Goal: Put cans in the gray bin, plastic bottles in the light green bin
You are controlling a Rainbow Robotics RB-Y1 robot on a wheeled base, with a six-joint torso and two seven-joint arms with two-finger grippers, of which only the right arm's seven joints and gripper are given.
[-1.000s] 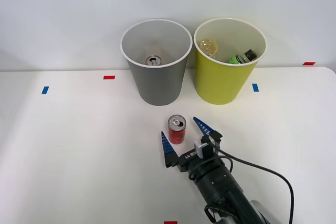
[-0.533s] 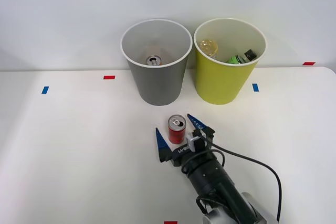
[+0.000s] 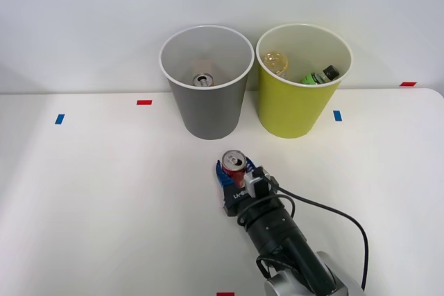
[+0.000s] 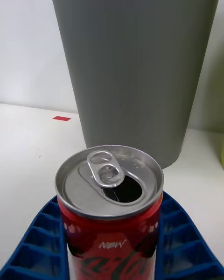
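1. A moment ago the blue fingers stood wide apart on each side of the red can (image 3: pixel 234 168). Now the right gripper (image 3: pixel 235 173) has closed and pinches the can between its ribbed fingers (image 4: pixel 32 242).
2. The can stands upright on the white surface (image 3: pixel 104 192), held at its sides, with its silver top showing.
3. Ahead of the gripper and a little to its left is the gray bin (image 3: pixel 206 81). Another can (image 3: pixel 202 80) lies at its bottom.
4. Ahead and to the gripper's right is the light green bin (image 3: pixel 300 81). The clear bottle (image 3: pixel 275 63) and the green bottle (image 3: pixel 320 75) sit inside it.
5. I think the grab is done, so lifting the can over the gray bin's rim likely comes next.
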